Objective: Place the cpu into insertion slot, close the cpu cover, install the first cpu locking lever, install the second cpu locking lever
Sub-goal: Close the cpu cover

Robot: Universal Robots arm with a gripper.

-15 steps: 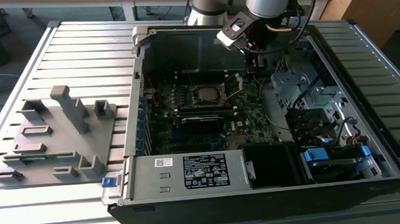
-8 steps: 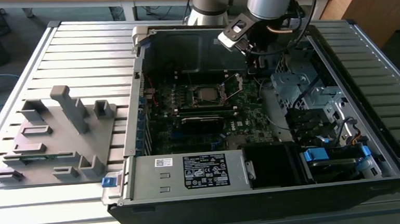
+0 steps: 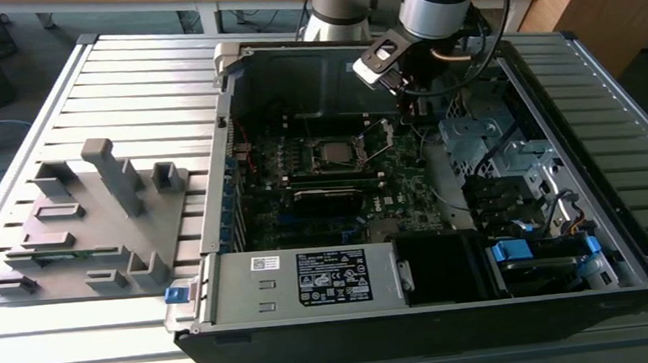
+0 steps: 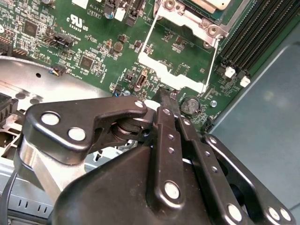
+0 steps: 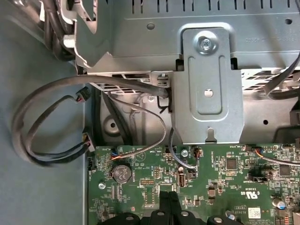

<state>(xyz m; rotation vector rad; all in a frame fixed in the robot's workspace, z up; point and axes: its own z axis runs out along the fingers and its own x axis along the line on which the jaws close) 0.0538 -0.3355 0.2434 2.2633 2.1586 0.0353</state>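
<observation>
Gripper (image 4: 164,93) fingers are pinched together with nothing between them. The cover (image 4: 164,68) stands flipped open right ahead of the tips. The socket (image 3: 356,157) lies past it, toward the exterior view's left of the gripper. The chip (image 3: 335,153) looks seated in it, I think.

Slatted grey metal table (image 3: 126,84) is carrying two items. Open black computer case (image 3: 423,331) is lying on its side, taking up the middle and the exterior view's right of the tabletop. Grey moulded fixture tray (image 3: 85,238) is sitting flat just beside it on the exterior view's left, with a tall upright post (image 3: 107,174) and several smaller blocks rising from it.
</observation>
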